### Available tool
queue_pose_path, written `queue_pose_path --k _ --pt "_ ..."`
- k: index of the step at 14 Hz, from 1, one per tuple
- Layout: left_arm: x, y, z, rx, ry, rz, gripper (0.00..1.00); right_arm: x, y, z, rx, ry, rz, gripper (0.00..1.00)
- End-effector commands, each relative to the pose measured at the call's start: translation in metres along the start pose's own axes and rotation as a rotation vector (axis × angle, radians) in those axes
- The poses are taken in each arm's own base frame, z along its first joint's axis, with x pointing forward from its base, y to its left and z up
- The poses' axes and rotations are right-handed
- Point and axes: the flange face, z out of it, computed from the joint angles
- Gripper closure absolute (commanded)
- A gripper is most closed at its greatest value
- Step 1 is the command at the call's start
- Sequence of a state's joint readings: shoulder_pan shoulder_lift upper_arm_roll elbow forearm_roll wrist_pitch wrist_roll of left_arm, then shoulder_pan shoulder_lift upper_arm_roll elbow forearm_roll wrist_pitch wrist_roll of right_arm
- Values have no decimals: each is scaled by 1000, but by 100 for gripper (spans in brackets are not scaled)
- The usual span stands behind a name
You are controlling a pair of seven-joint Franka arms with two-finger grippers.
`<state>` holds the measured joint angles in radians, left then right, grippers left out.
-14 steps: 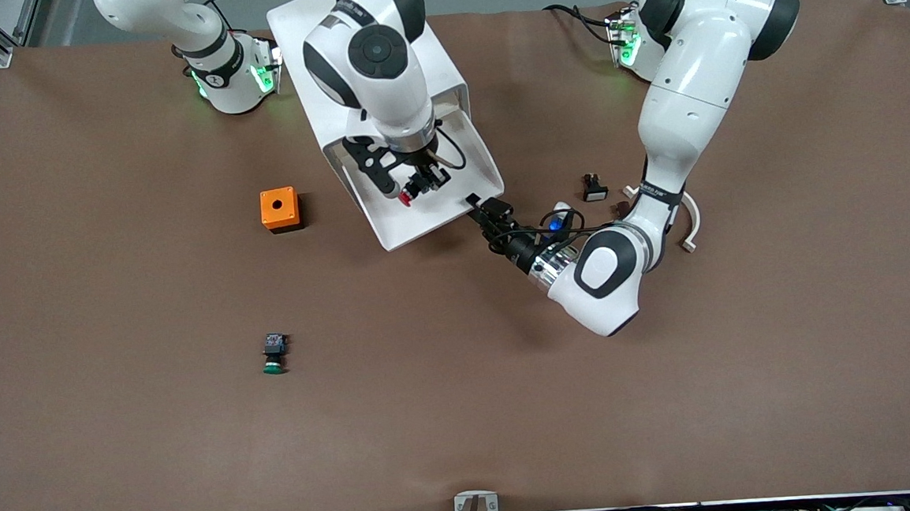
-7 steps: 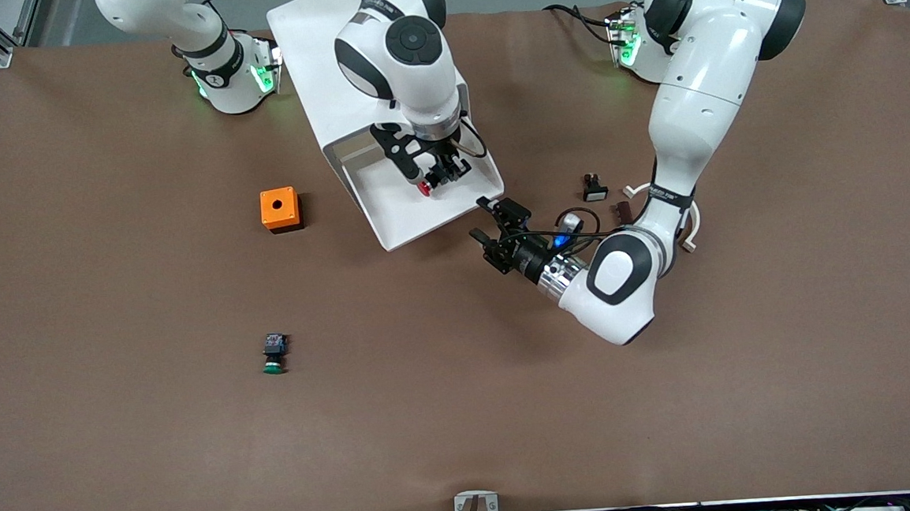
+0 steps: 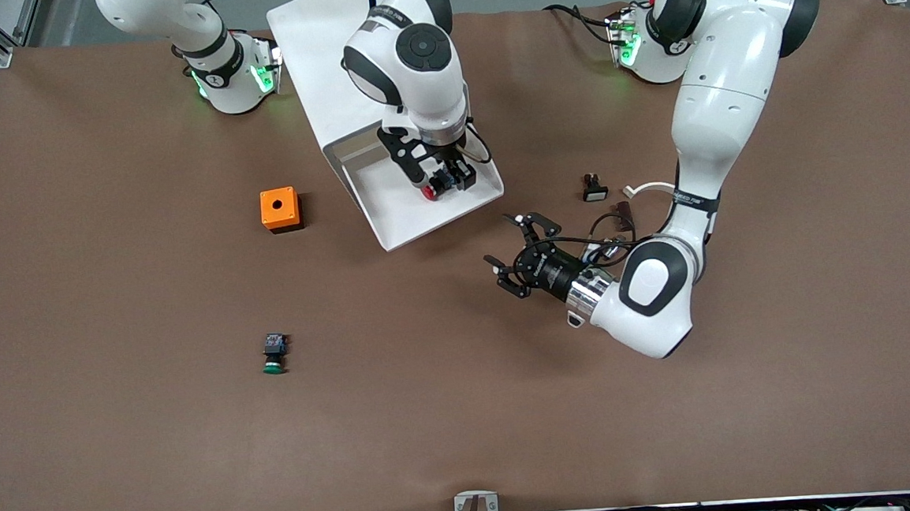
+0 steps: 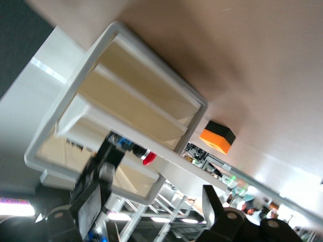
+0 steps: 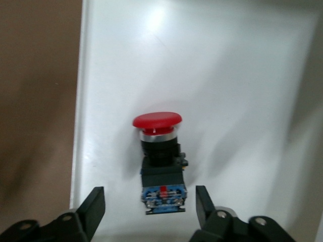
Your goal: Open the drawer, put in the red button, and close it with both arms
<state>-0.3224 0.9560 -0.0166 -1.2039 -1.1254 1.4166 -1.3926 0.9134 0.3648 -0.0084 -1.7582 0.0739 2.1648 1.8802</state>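
Red button: small push-button switch with round red mushroom cap and black body with blue back (image 5: 159,160), lies on its side on the floor of the pulled-out drawer tray, nothing gripping it; also seen in front view (image 3: 435,189) and left wrist view (image 4: 144,155).
Drawer: glossy white plastic drawer unit (image 3: 316,58) at the bench edge where the arm bases stand, between the two bases; its white tray (image 3: 397,219) is pulled out toward the front camera, open.
Right gripper: black two-finger gripper (image 5: 150,204) of the white right arm, hangs straight over the tray above the red button (image 3: 444,179); jaws spread wide, one finger on each side of the switch's blue end, not touching it.
Left gripper: black two-finger gripper (image 3: 506,256) of the white left arm, well above bare bench just off the tray's front corner, pointing at the drawer; jaws wide apart, holding nothing; fingers (image 4: 96,204) frame the open drawer in its wrist view.
Orange box: small orange square box with round hole on top (image 3: 279,209), on the bench beside the tray, toward the right arm's end.
Green switch: identical push-button with green cap (image 3: 274,353), nearer the front camera than the orange box, well apart from the drawer.
Small parts: small black-and-white block (image 3: 594,188) and white curved piece (image 3: 648,189), on the bench toward the left arm's end, near the left forearm.
Bench: brown mat-covered surface (image 3: 118,434).
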Motion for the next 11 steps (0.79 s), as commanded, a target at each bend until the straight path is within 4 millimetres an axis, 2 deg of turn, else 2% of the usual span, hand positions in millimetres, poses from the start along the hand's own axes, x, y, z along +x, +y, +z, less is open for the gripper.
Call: queue_pose_path --k 1,2,5,6,9,11 --pt "-25 -7 -10 -62 129 226 10 28 -20 -27 -7 11 -109 0" --pt "-32 -7 -14 -86 174 299 9 47 -26 -38 -30 16 -173 0" --pt "-54 -12 -36 -172 307 466 8 130 -32 -79 -126 7 -373 0" --pt "-62 -15 -42 -181 363 525 8 168 -31 -94 -145 -4 -438 0" --pt "-82 -24 -53 -196 502 620 6 270 -13 -138 -145 -39 -603 0" --pt "-92 -26 -60 -223 585 656 3 327 5 -158 -150 -63 -676 0"
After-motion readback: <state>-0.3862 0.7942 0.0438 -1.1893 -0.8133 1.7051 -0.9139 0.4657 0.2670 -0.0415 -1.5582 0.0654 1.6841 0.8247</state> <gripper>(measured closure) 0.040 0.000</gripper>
